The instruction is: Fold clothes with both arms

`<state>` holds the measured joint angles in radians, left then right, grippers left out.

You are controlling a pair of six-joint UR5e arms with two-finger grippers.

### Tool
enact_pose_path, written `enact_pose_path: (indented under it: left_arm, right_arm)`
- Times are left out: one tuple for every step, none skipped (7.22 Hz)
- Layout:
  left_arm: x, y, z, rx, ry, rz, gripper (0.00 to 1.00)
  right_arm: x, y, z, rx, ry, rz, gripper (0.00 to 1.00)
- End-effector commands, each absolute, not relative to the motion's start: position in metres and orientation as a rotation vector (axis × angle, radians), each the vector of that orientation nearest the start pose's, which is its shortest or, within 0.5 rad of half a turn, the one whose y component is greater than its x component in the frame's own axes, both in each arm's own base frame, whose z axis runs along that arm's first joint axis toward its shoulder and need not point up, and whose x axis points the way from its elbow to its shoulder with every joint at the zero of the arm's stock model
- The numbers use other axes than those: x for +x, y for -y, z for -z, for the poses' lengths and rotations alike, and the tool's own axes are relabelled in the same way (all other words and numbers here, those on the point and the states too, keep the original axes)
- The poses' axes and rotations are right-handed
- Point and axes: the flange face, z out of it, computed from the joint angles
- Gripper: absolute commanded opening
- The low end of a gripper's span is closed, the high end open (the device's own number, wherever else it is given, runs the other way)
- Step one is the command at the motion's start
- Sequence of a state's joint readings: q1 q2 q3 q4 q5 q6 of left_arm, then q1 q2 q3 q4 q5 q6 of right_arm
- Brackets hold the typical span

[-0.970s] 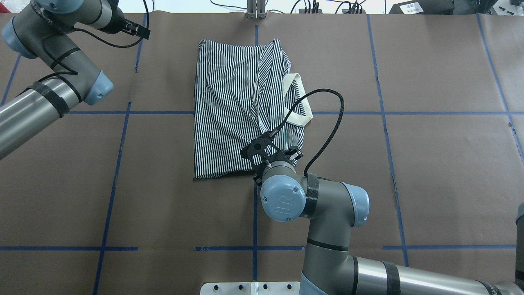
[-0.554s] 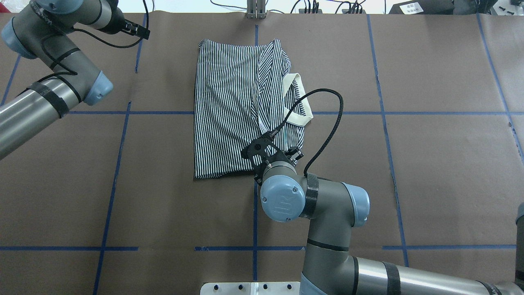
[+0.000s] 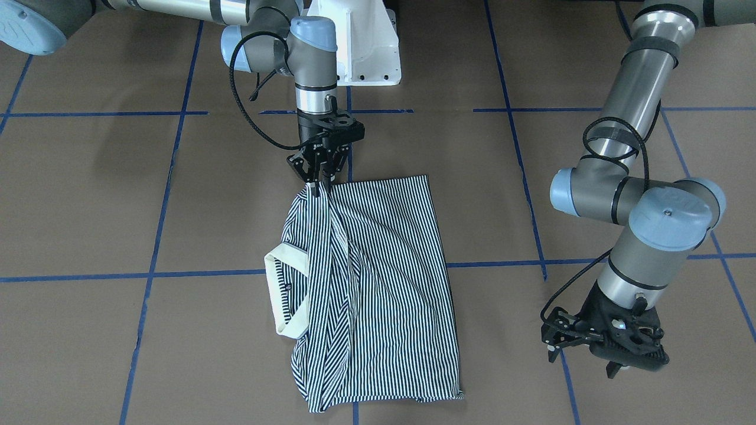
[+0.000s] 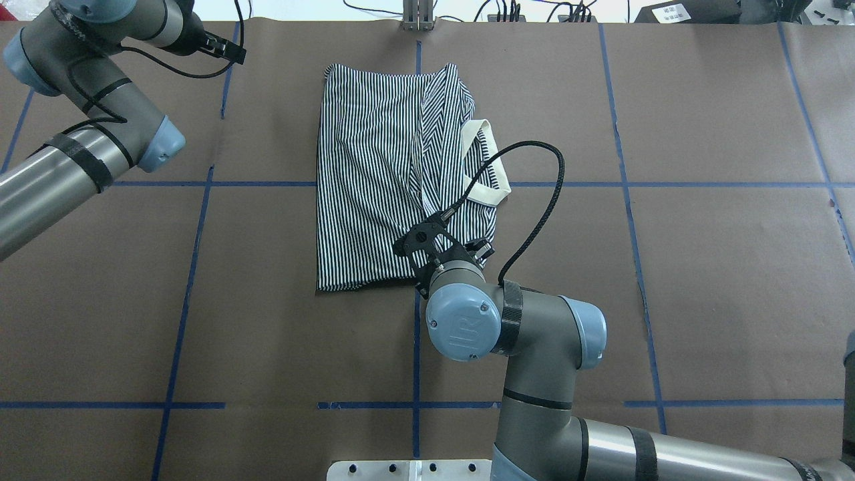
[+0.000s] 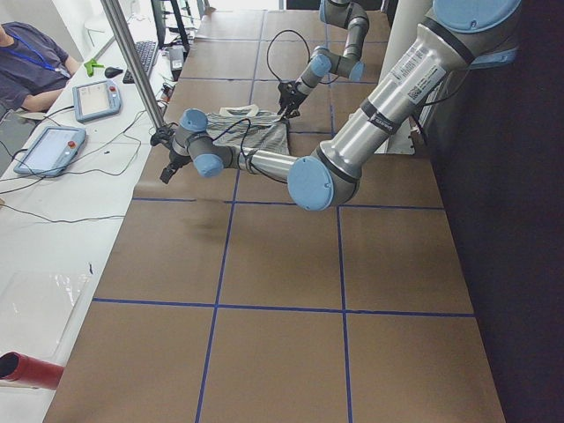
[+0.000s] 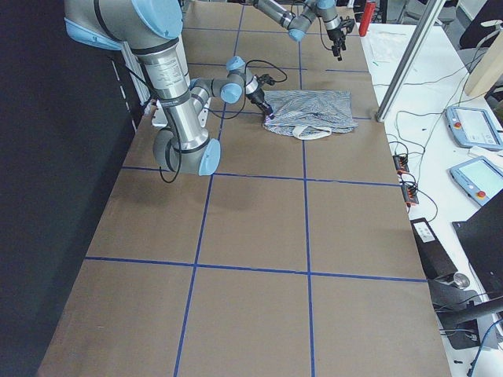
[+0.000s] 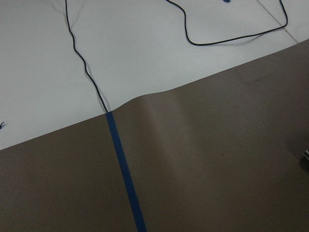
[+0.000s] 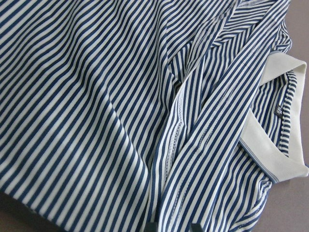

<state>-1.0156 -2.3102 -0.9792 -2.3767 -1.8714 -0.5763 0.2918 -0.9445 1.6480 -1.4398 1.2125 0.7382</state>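
The striped polo shirt (image 4: 374,174) lies partly folded, lengthwise, on the brown table, with its cream collar (image 4: 491,167) on its right side. In the front-facing view my right gripper (image 3: 319,188) slants down at the shirt's (image 3: 384,283) edge nearest the robot. It is closing on the striped fabric there. The right wrist view is filled with the shirt (image 8: 96,121) and collar (image 8: 285,121). My left gripper (image 3: 582,360) hangs over bare table far to the shirt's left, near the far edge. It looks open and holds nothing.
Blue tape lines (image 4: 200,184) mark the brown table cover. The white pedestal base (image 3: 366,53) stands at the robot's side. A metal post (image 4: 417,17) and cables sit at the far edge. Tablets (image 5: 53,145) lie on the side table beyond it.
My right arm has shifted very slightly at the shirt's near edge and its cable has swung a little. The shirt and my left arm look the same.
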Motion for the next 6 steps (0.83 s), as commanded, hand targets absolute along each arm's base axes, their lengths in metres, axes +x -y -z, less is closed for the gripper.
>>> enact_pose_path:
  left_arm:
    - [0.338,0.742,-0.389,0.653,-0.747,-0.119,1.0]
    - [0.338,0.742,-0.389,0.653,-0.747,-0.119,1.0]
    - [0.338,0.742,-0.388,0.654,-0.747,-0.119,1.0]
    - [0.338,0.742,-0.388,0.654,-0.747,-0.119,1.0]
    - [0.338,0.742,-0.388,0.654,-0.747,-0.119,1.0]
    - [0.339,0.742,-0.388,0.655,-0.747,-0.12,1.0]
  right_arm:
    - [-0.605,0.358,-0.245,0.727,0.519,0.347,0.0]
    - [-0.604,0.36,-0.245,0.728,0.519,0.338,0.0]
    - [-0.603,0.361,-0.245,0.728,0.518,0.334,0.0]
    - [-0.593,0.367,-0.238,0.739,0.528,0.319,0.0]
    - [-0.578,0.365,-0.252,0.737,0.52,0.316,0.0]
    - [-0.555,0.359,-0.272,0.732,0.513,0.314,0.0]
